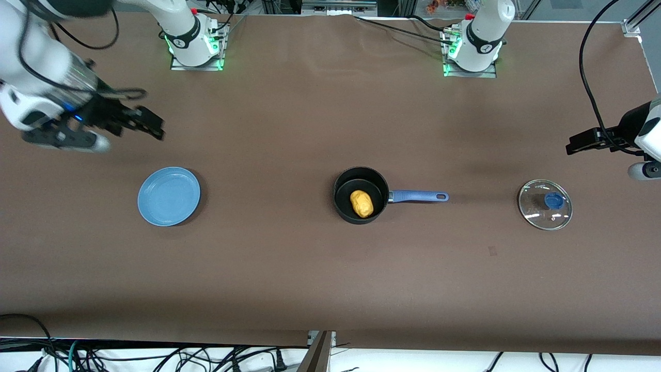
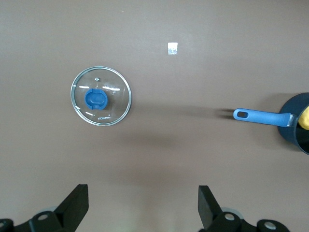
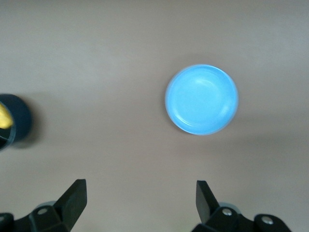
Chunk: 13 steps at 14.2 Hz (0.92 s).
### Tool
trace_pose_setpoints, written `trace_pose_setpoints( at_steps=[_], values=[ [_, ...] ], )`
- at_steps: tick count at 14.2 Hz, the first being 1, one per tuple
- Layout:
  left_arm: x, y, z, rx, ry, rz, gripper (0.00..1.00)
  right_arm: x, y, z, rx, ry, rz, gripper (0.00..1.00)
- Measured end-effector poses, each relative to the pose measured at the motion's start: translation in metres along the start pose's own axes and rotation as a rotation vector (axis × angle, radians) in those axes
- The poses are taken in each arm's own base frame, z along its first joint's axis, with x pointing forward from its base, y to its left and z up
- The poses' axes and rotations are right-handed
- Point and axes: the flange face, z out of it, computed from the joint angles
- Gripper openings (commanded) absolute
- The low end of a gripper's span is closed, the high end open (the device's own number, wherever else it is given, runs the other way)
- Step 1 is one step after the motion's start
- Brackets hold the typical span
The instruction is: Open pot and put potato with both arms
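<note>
The black pot [image 1: 342,205] stands open mid-table, its blue handle [image 1: 418,196] pointing toward the left arm's end. The yellow-orange potato [image 1: 361,203] lies inside it. The glass lid [image 1: 545,204] with its blue knob lies flat on the table at the left arm's end. My left gripper [image 1: 573,144] is open and empty over bare table beside the lid. The left wrist view shows the lid [image 2: 101,96], the handle [image 2: 260,117] and the gripper [image 2: 143,200]. My right gripper [image 1: 152,124] is open and empty over bare table beside the plate, as its wrist view [image 3: 141,198] also shows.
A flat light-blue plate [image 1: 169,196] lies empty toward the right arm's end and shows in the right wrist view [image 3: 202,99]. A small tape mark [image 1: 493,251] is on the brown table nearer the front camera than the lid. Cables hang along the front edge.
</note>
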Motion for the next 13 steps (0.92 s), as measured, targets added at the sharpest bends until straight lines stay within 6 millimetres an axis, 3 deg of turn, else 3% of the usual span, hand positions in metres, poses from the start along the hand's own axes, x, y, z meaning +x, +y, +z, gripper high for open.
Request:
trace_pose_setpoints(
  at_steps=[2, 6, 13],
  values=[
    [0.0, 0.0, 0.001, -0.002, -0.001, -0.001, 1.0, -0.005, 0.023, -0.002, -0.018, -0.003, -0.006, 1.0],
    [0.001, -0.003, 0.002, -0.003, -0.003, -0.008, 1.0, 0.006, 0.067, 0.001, -0.02, -0.014, -0.036, 1.0],
    [0.001, -0.002, 0.002, -0.003, -0.004, -0.007, 1.0, 0.01, 0.064, -0.006, -0.021, 0.003, -0.055, 1.0]
  ],
)
